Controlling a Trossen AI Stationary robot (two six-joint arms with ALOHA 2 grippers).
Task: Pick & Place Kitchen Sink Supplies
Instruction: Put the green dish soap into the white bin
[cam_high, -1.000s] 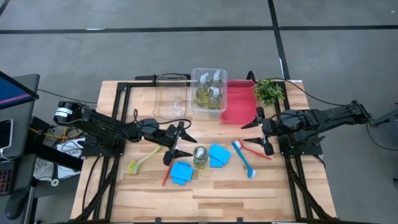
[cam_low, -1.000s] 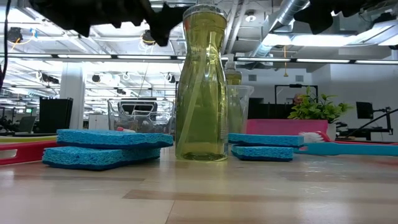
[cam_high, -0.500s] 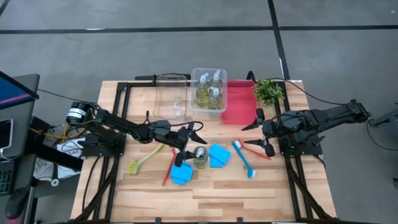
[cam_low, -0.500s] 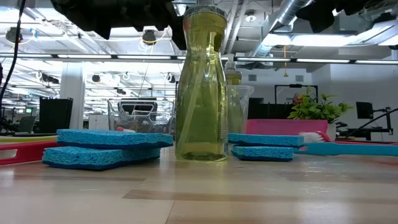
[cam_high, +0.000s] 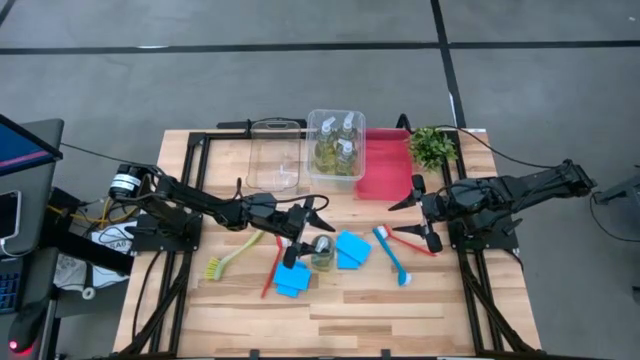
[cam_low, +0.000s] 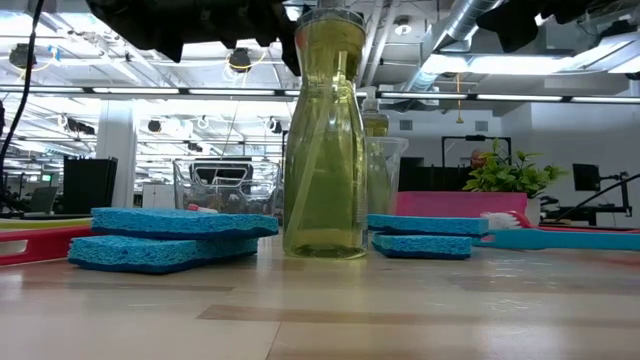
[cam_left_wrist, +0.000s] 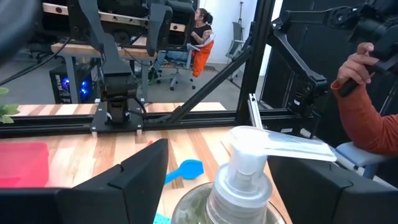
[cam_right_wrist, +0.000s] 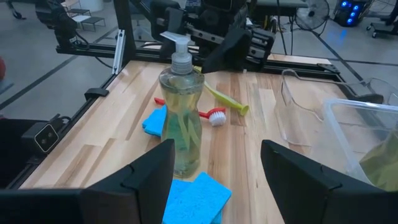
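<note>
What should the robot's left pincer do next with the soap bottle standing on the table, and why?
Probably squeeze shut. The left pincer stands open around the pump neck of the lone bottle, a finger on each side, as the left wrist view shows, so closing looks like the small move left before lifting.

Wooden table (cam_high: 400, 310) carries bottle (cam_high: 322, 252), sponges (cam_high: 352, 249), brushes (cam_high: 392, 255), bins (cam_high: 274, 158).

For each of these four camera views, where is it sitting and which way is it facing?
High: overhead, facing down on the table and both arms.
Low: at tabletop height, facing the bottle; dark arm parts above.
Left wrist: behind the open left gripper, straddling the bottle's pump.
Right wrist: behind the open right gripper.
All share that bottle.
</note>
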